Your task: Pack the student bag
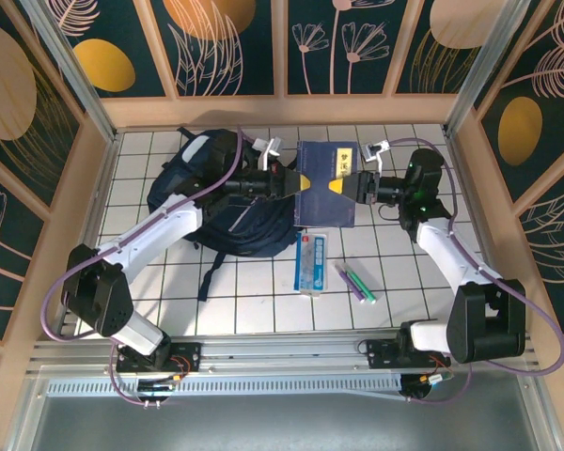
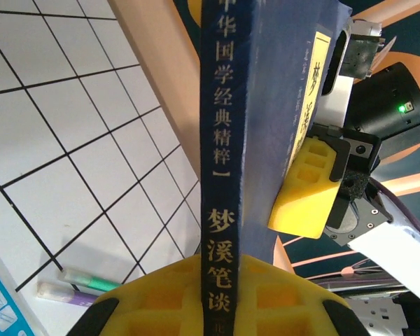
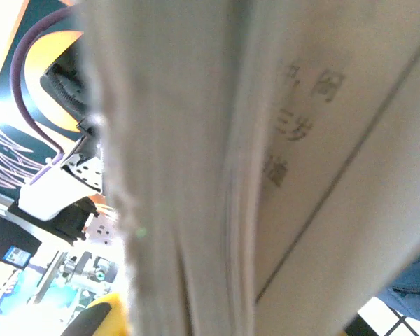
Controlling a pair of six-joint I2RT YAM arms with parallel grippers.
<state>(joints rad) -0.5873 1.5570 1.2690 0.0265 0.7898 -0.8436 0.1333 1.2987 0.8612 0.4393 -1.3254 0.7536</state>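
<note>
The book [image 1: 321, 178] is clamped by left claw [image 1: 287, 180] and right claw [image 1: 355, 185] near the tabletop [image 1: 263, 310] back edge; next I'd feed it into the student bag [image 1: 216, 214].

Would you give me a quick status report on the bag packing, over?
Both shut: left fingers on book spine, right fingers on its far edge. Navy student bag beside book, left arm across it. Packet, pens aside on table.
</note>
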